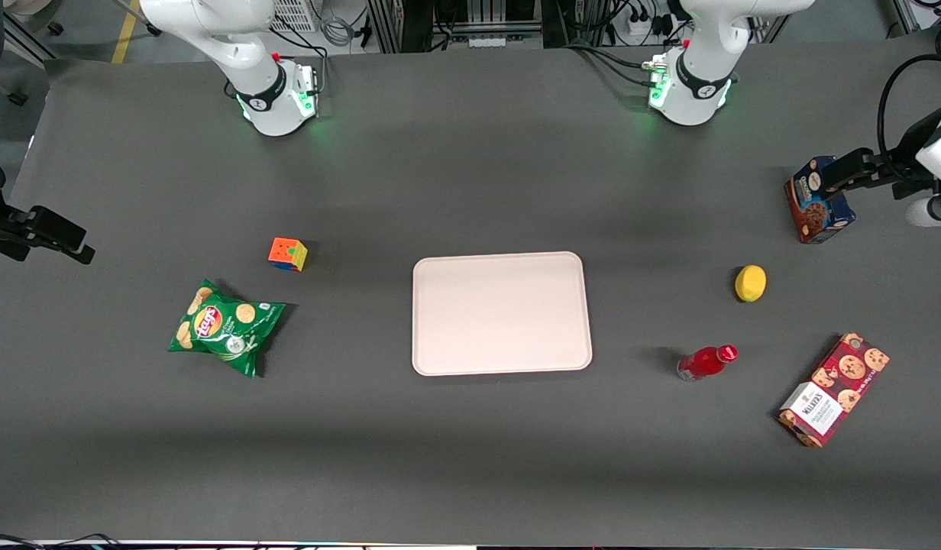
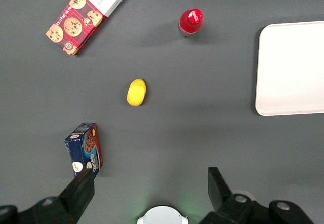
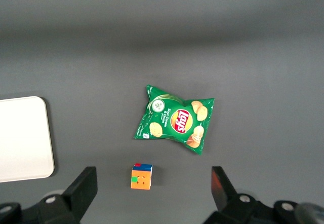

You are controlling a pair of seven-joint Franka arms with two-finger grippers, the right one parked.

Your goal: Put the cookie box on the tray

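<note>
Below the end effector [image 2: 149, 191], whose fingers stand wide and empty, the cookie box [image 2: 84, 150] sits upright on the desk [image 1: 470, 458], so the approach step remains: descend, centre, close, then carry to the tray [image 1: 501, 314].

Matt tray [image 1: 501, 313], glossy cardboard cookie box [image 1: 816, 200]

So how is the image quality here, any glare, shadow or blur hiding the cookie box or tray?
Front view: even light, soft shadow bands on the table; the tray is pale but keeps its rim; the gripper overlaps the cookie box. Left wrist view: sharp; the open gripper hangs above the table, one finger beside the box; green glow by the arm base.
</note>
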